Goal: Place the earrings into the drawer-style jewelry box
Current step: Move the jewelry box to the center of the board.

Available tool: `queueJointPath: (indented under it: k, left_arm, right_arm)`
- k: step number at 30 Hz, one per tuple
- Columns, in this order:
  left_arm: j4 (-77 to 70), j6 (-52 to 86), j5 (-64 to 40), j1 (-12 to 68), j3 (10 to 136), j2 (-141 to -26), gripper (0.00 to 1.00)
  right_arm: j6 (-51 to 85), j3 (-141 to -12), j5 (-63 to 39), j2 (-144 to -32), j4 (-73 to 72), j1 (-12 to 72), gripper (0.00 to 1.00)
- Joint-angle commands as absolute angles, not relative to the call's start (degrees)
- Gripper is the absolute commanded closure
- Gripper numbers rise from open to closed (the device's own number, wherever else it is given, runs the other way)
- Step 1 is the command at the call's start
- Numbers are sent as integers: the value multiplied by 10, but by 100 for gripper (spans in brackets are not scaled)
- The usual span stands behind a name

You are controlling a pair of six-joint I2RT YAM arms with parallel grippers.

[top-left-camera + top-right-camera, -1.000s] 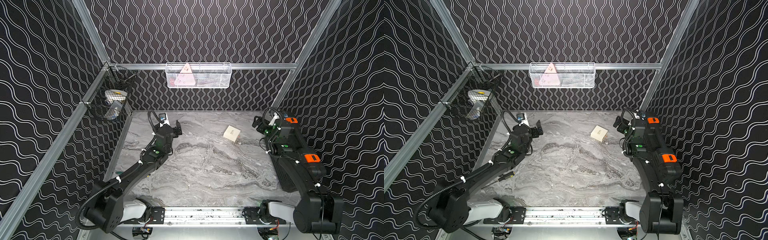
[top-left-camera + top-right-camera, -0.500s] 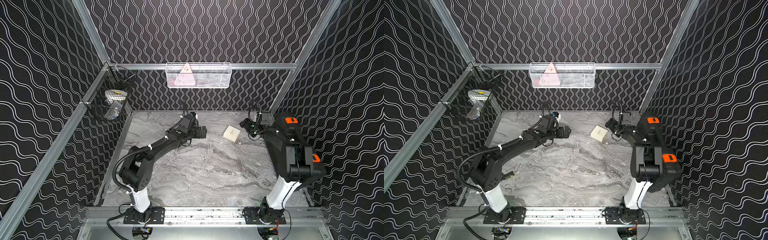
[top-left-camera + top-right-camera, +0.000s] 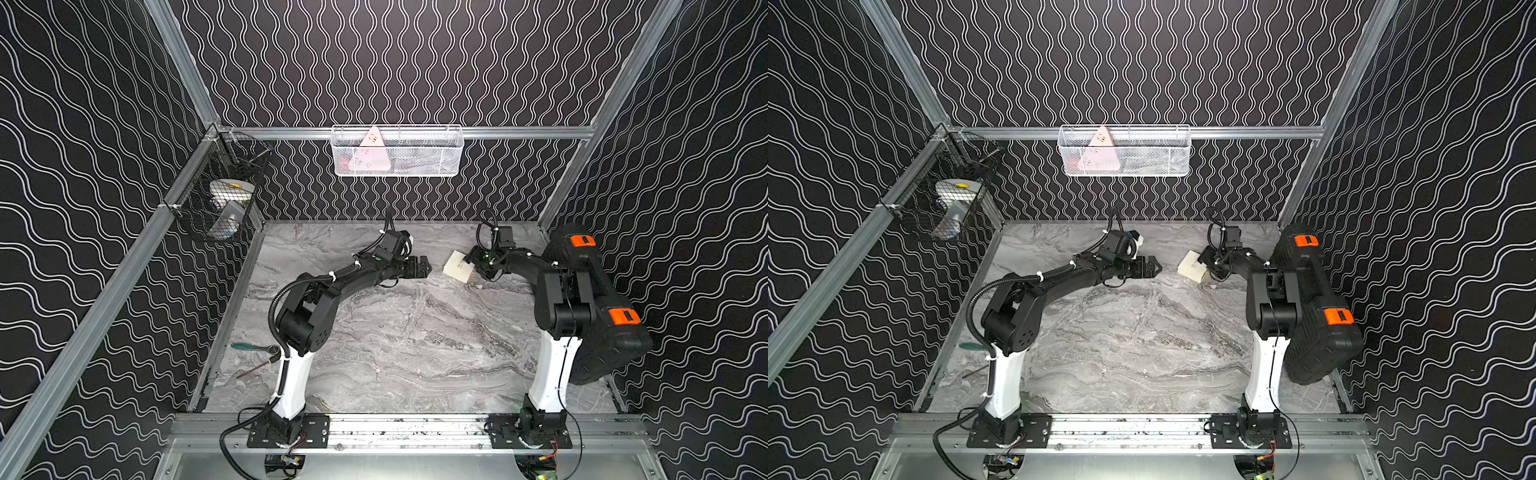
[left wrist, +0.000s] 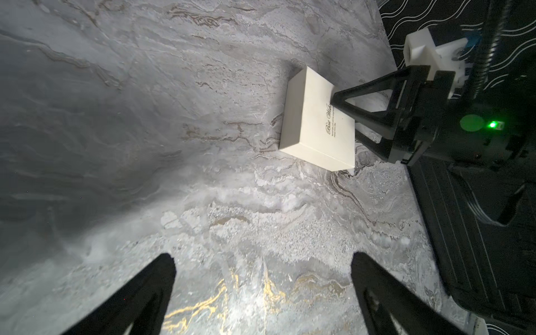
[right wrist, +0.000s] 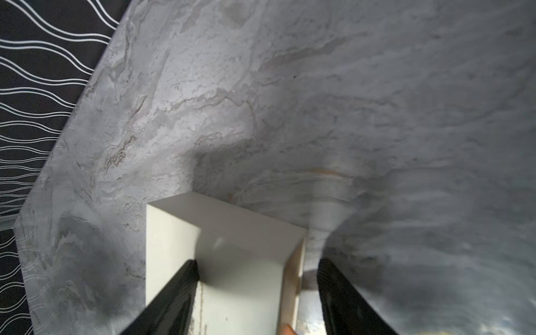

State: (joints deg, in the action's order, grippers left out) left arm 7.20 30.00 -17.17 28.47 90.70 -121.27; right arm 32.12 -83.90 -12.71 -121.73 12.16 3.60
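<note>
Straddling jewelry box (image 4: pixel 316 121); right gripper (image 5: pixel 256 262) part-open

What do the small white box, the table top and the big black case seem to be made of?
The small white box looks like matte cream cardboard: sharp folded edges, dark print on top. The table top looks like grey marble or a marble-print laminate; veins show, which one I cannot tell. The big black case seems moulded plastic, ribbed, with orange latches.
</note>
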Motion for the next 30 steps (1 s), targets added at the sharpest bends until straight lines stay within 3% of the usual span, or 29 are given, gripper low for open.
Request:
queueJointPath:
  k: [1,14,20,30]
  left_arm:
    - [79,306,-192,285,929,-1226,1]
    - [52,341,-207,241,855,-1191,1]
    - [45,361,-209,221,798,-1171,8]
    - [21,378,-235,211,773,-1173,18]
  right_arm:
    - [294,-828,-150,-1221,122,50,38]
    - [268,-827,-231,-1216,102,149,44]
    - [310,-816,-276,-1210,79,194,44]
    - [355,-713,-334,-1163,0,154,49]
